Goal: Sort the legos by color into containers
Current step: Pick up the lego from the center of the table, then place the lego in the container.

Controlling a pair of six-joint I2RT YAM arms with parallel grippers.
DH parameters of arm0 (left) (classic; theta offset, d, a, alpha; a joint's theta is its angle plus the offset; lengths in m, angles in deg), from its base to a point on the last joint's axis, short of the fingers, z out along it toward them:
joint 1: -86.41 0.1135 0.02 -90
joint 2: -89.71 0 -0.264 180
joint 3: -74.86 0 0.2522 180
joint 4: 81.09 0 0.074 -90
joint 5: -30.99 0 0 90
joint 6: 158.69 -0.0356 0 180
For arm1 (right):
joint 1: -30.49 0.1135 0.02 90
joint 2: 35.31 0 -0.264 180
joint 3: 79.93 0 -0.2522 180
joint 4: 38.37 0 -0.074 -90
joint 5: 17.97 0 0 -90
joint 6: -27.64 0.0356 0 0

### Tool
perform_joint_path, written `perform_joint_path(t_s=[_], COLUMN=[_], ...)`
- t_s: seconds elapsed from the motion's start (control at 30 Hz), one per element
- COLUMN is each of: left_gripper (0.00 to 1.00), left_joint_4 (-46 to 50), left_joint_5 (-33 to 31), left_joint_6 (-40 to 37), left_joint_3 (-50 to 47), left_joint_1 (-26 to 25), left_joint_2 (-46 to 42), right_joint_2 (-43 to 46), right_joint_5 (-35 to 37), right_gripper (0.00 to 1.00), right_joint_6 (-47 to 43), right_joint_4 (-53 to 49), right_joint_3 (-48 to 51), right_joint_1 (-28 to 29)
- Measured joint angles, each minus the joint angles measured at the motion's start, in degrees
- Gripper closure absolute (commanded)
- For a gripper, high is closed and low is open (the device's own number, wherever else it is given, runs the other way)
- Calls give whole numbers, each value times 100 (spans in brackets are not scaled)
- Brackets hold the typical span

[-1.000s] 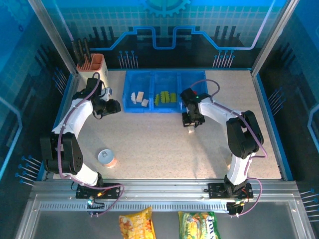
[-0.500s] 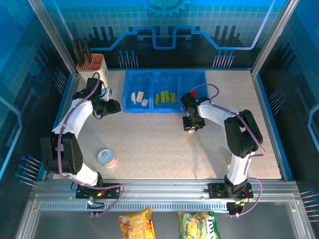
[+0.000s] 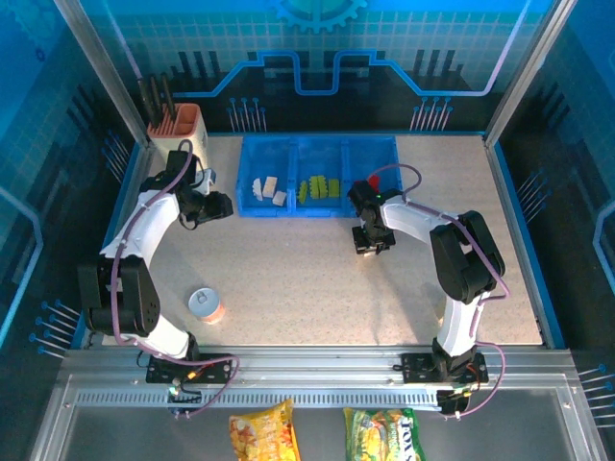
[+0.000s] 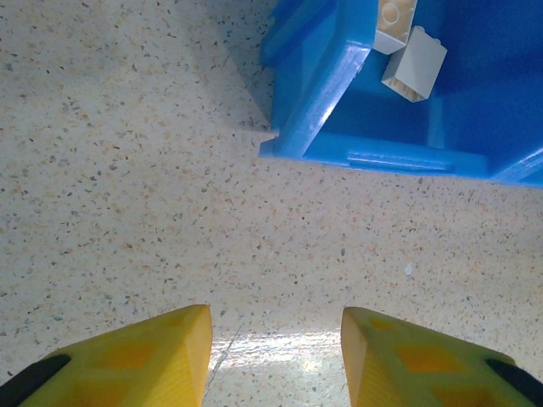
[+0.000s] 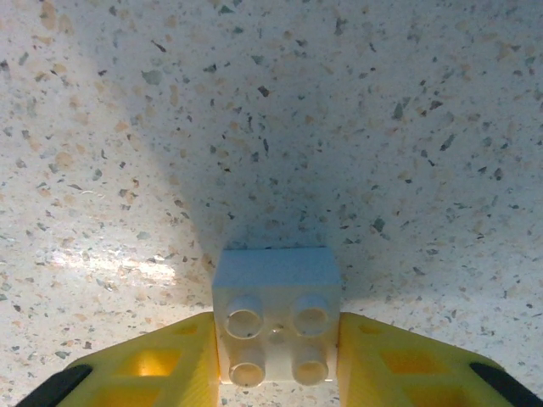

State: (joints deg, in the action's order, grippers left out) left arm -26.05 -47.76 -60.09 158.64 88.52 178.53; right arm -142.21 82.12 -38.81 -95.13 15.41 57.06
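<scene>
A white lego brick (image 5: 277, 284), studs facing the camera, sits on the speckled table with my right gripper (image 5: 276, 343) shut on it; both yellow fingers press its sides. From above, that gripper (image 3: 370, 240) is just in front of the blue tray (image 3: 317, 213). The containers are the tray's three bins: the left one holds white bricks (image 3: 267, 187), the middle one green bricks (image 3: 319, 187), and the right one shows a red brick (image 3: 373, 180) beside the arm. My left gripper (image 3: 221, 205) stands open and empty (image 4: 276, 326) near the tray's corner (image 4: 327, 102), with white bricks (image 4: 413, 64) inside.
A small round can (image 3: 205, 304) with an orange label stands at the front left. A beige utensil holder (image 3: 178, 123) is at the back left corner. Two snack bags (image 3: 261, 432) lie beyond the near rail. Blue walls enclose the table.
The right gripper has moved slightly toward the near side and now sits on the white brick that lay just in front of it. The left arm has not moved.
</scene>
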Motion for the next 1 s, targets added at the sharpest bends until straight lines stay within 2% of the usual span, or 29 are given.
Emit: perform_joint_path(t_s=[0.23,0.43,1.0], left_gripper=[55,55,55], left_joint_4=[0,0,-2], left_joint_5=[17,17,61], left_joint_6=[0,0,2], left_joint_3=[0,0,0], left_joint_1=[0,0,0], left_joint_2=[0,2,0], right_joint_2=[0,-20,-1152], right_joint_5=[42,85,151], right_gripper=[63,63,63], right_joint_6=[39,87,146], right_joint_4=[-46,-284,-994], right_joint_3=[-24,-358,-2708], right_joint_1=[48,376,1427])
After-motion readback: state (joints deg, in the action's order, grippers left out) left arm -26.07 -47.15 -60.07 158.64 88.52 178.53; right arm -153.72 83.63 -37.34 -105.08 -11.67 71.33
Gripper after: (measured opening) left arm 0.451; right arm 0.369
